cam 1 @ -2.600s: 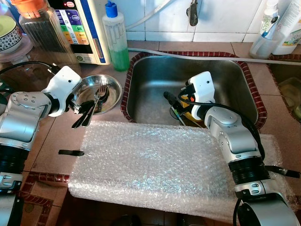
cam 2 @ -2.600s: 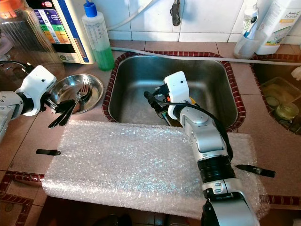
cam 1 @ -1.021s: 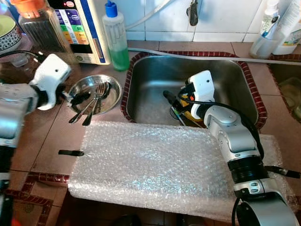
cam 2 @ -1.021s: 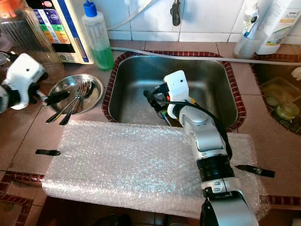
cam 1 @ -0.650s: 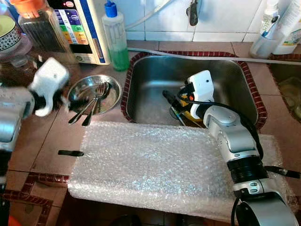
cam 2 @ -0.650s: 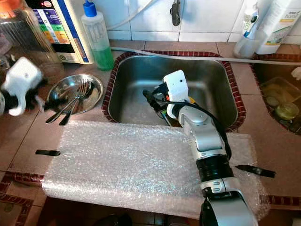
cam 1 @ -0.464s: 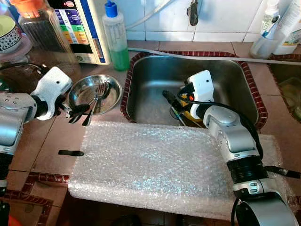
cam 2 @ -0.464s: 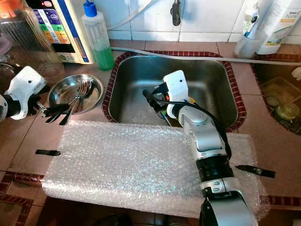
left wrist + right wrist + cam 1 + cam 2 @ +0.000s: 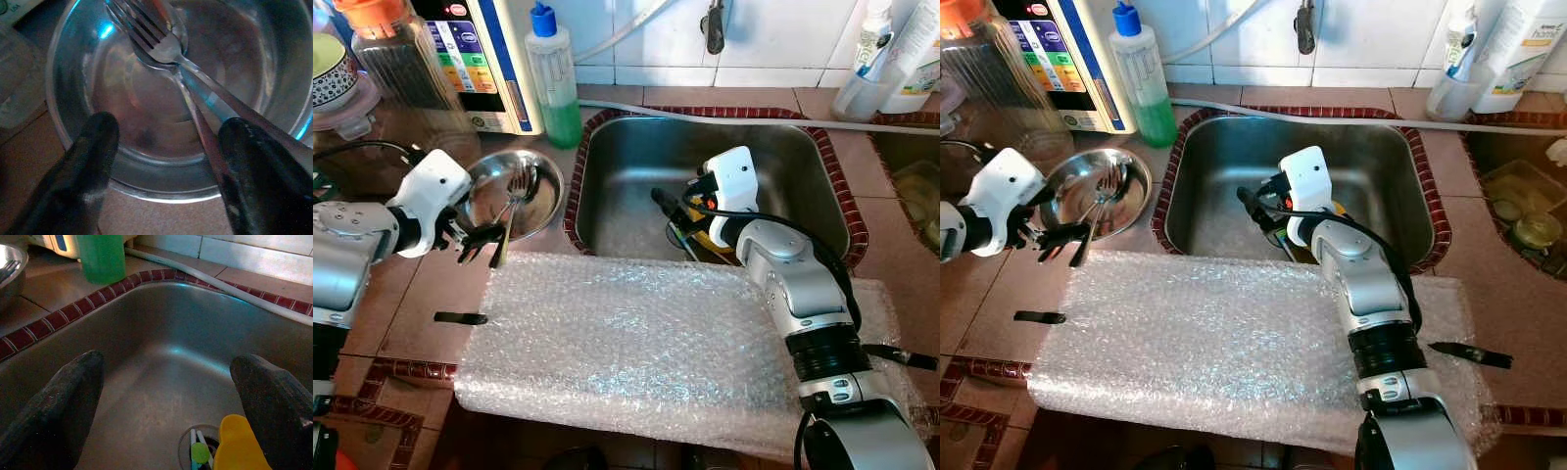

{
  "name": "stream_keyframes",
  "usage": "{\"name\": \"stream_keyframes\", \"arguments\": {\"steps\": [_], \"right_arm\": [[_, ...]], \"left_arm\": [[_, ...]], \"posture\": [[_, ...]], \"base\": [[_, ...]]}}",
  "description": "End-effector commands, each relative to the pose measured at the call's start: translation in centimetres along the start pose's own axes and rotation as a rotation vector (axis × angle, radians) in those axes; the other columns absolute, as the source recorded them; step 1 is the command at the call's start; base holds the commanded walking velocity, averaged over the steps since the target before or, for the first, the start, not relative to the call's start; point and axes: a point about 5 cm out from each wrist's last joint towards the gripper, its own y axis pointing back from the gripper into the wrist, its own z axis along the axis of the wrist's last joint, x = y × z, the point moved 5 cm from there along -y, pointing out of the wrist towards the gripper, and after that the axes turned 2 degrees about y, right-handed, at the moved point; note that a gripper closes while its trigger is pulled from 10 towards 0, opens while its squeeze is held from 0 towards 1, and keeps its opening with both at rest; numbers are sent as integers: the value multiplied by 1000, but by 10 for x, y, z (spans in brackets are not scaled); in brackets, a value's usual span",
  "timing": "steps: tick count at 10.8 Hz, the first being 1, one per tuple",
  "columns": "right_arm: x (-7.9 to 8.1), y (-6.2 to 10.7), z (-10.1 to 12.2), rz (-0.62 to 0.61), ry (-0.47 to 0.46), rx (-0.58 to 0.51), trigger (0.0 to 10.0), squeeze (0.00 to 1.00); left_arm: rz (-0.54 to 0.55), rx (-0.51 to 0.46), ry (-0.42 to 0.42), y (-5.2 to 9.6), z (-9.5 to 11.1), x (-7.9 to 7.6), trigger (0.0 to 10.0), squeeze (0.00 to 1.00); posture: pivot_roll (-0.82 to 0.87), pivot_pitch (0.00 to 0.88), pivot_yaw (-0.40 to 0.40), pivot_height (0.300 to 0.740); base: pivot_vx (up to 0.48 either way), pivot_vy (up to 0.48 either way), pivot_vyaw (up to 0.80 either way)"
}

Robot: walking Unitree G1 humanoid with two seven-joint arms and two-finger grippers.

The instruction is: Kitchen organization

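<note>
Closest to me, a sheet of bubble wrap (image 9: 636, 343) is spread over the tiled counter (image 9: 421, 294) in front of the sink, and a small dark strip (image 9: 460, 317) lies just off its left edge.

Past that, the left gripper (image 9: 481, 240) has swung back in towards the steel bowl (image 9: 543, 191). Half a second ago it hung a little further out; now its fingers are spread at the bowl's near rim, gripping nothing. The wrist view puts one finger (image 9: 95, 147) over the rim and the other by the cutlery handles. The fork (image 9: 146, 34) and the spoon under it lie in the bowl, handles sticking out over the near rim, and the bowl looks tipped down on that side compared with a moment back. I would judge it is lining up a fresh grab at the cutlery.

Further in, the right gripper (image 9: 671, 211) hangs spread and empty inside the sink (image 9: 636, 147), above a yellow item (image 9: 242, 443) by the drain.

A green soap bottle (image 9: 553, 78) stands beyond.
</note>
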Motion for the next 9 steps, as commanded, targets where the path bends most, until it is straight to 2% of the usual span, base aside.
{"name": "stream_keyframes", "arguments": {"steps": [1,2,3,4,5,6,7,9], "right_arm": [[-2,0,3,-5,7,-3,10000,0],[-2,0,3,-5,7,-3,10000,0],[-2,0,2,-5,7,-3,10000,0],[-2,-1,3,-5,7,-6,10000,0],[-2,-1,3,-5,7,-6,10000,0],[-2,-1,4,-5,7,-7,10000,0],[-2,-1,4,-6,6,-8,10000,0],[-1,-1,4,-6,1,-8,10000,0]], "left_arm": [[0,24,-22,-2,-2,-2,7490,0],[12,3,-34,-1,6,0,10000,0],[1,-11,-34,-1,11,-1,9216,0],[-15,11,-50,-2,9,-4,627,0],[-24,20,-51,-3,7,-6,0,0],[-37,37,-43,-6,5,-8,4510,0],[-41,35,-21,-10,5,-10,10000,0],[-33,31,26,-18,1,-14,10000,0]], "posture": [[-140,202,83,740],[-140,197,83,740],[-141,195,84,740],[-140,194,85,740],[-140,194,85,740],[-140,196,86,740],[-141,198,88,740],[-142,202,92,740]], "base": [[0,0,0],[0,0,0],[0,0,0],[0,0,0],[0,0,0],[0,0,0],[0,0,0],[0,0,0]]}}
